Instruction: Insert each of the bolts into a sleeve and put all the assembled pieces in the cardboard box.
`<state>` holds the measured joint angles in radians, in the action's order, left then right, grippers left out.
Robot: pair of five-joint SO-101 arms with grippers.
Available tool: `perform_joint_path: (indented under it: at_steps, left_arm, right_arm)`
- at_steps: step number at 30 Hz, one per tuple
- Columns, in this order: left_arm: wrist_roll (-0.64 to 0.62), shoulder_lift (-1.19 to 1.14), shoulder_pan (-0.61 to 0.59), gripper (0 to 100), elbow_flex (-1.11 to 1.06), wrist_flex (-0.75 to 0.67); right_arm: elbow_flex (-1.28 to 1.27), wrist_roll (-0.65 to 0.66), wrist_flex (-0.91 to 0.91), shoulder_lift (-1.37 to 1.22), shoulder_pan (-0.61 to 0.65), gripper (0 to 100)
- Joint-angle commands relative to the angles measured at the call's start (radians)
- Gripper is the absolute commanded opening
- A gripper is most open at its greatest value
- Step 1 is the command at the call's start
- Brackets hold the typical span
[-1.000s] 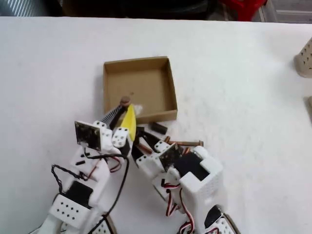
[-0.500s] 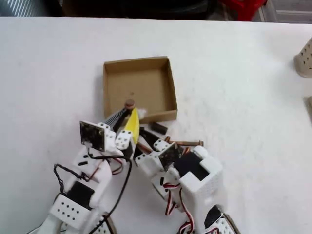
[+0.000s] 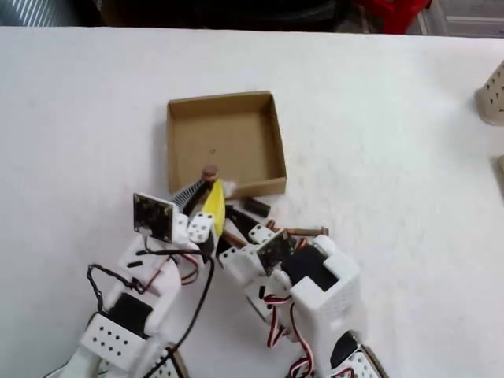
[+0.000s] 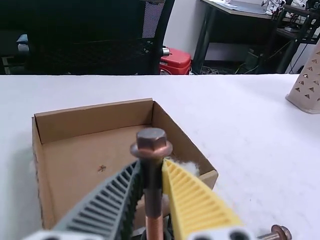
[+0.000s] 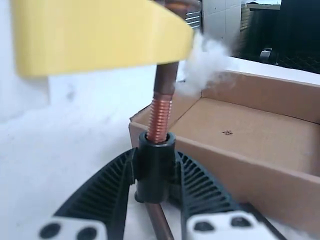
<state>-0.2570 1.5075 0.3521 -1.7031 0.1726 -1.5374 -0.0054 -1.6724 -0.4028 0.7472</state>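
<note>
My left gripper point(image 4: 151, 166), with one grey and one yellow finger, is shut on a copper bolt point(image 4: 151, 150) held upright, head up. In the high view the bolt head point(image 3: 209, 171) hangs at the near edge of the cardboard box point(image 3: 224, 102). Just below, my right gripper point(image 5: 155, 159) with black fingers is shut on a black sleeve point(image 5: 155, 167). The bolt's threaded end point(image 5: 161, 112) sits in the sleeve's top opening. The box point(image 4: 90, 117) holds no pieces that I can see.
A loose black sleeve point(image 3: 253, 207) and a loose bolt point(image 3: 303, 231) lie on the white table beside the right gripper. White fluff point(image 3: 227, 187) clings to the tip of my left gripper's yellow finger. A beige perforated object point(image 3: 492, 94) stands at the far right edge.
My left gripper has shifted slightly right and nearer with the bolt, bringing it over the sleeve. The right arm has barely moved.
</note>
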Motion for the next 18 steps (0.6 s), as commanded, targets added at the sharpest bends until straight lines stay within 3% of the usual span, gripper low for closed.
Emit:
perform_joint_path:
  at_steps: [1,10,18]
  left_arm:
    - [0.006,0.027,0.013,2,0.005,0.051]
    - [0.127,0.028,0.039,2,0.005,0.146]
    - [0.146,0.024,0.031,2,0.005,0.146]
  right_arm:
    - [0.017,-0.011,-0.001,0.01,-0.021,1.4]
    - [0.017,-0.011,-0.004,0.01,-0.027,1.4]
    - [0.014,-0.011,-0.004,0.01,-0.027,1.4]
